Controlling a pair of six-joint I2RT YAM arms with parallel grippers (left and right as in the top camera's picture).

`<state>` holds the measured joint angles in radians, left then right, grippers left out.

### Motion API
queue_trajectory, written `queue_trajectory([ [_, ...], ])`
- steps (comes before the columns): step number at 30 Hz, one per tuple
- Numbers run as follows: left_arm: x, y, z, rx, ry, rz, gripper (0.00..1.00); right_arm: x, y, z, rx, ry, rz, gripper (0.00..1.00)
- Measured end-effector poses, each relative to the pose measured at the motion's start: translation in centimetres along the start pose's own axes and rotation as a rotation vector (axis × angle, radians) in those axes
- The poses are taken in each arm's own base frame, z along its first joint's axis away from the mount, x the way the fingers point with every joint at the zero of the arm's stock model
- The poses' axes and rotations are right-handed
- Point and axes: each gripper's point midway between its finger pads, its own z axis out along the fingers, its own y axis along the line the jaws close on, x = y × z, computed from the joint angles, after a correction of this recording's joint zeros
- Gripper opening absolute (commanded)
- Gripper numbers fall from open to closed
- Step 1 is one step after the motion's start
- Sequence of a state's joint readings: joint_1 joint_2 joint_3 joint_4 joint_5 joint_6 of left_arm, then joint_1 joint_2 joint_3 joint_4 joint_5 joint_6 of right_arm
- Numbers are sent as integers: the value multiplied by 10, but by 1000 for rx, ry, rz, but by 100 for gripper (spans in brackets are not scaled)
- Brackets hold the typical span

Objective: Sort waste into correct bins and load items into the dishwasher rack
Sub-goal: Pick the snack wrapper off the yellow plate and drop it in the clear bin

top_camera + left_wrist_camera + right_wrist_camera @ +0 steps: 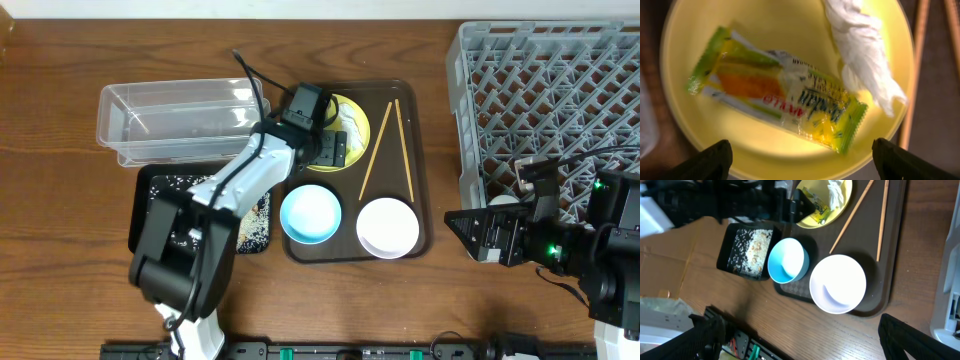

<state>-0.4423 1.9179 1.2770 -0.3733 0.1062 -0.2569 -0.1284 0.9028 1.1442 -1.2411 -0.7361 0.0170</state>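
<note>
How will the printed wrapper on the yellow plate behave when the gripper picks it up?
The wrapper looks like thin glossy film, so it is probably very light and may slip between the fingers. It lies nearly flat on the plate, so getting under an edge could be hard. It will likely bend or crinkle rather than stay stiff.

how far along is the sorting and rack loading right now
Done: only the grains and crumbs lie in the black tray. In hand: the open left gripper hovers over the wrapper and paper scrap on the yellow plate. Left: plate, blue bowl, white bowl and chopsticks; nothing of these is in the rack.
</note>
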Motion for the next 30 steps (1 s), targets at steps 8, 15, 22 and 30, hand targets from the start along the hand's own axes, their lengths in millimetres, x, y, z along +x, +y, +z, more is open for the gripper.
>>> queue_trajectory([
  [8,-6,0,20,1,-30,2,91,5,0,0,1,19,17,96],
  [15,-7,5,38,-16,-43,10,68,6,0,0,1,22,20,95],
  [22,-5,7,39,-27,-32,16,11,6,0,0,1,23,21,95],
  [30,-3,7,12,-47,18,20,6,7,0,0,3,25,23,94],
])
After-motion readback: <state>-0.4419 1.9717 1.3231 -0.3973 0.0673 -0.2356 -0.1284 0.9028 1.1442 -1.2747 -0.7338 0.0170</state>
